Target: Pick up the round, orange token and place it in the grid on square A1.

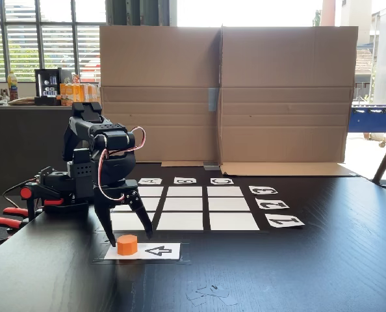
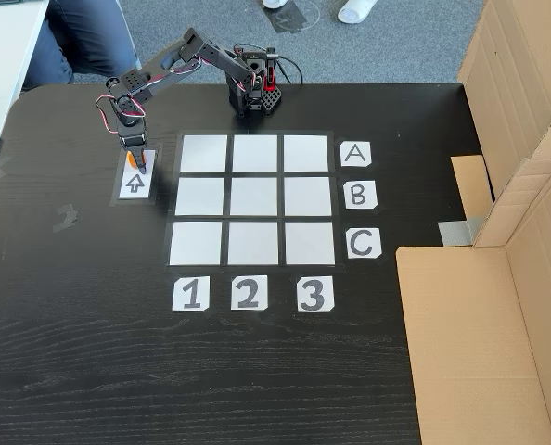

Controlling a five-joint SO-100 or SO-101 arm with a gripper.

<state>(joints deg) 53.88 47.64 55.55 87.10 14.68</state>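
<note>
So we've got the arm sitting on a dark, black wood-grain bench [image 2: 257, 371], with the gripper [image 1: 125, 235] hanging right over the token [image 1: 127, 244], fingers spread apart on either side of it and not clamped on anything. The token sits on the arrow card [image 1: 155, 251], at the end opposite the arrow, just beside the grid [image 2: 253, 199] but outside it. In the fixed view from above, square A1 [image 2: 204, 153] is the corner cell nearest the card, and it's bare white. Number labels [image 2: 248, 293] run along one edge of the grid, letter labels [image 2: 358, 197] along another. A big folded cardboard screen [image 1: 225, 91] stands along the far side of the bench. Behind it we see bright windows with blinds [image 1: 43, 39], and there's grey carpet [image 2: 378, 46] on the floor.
</note>
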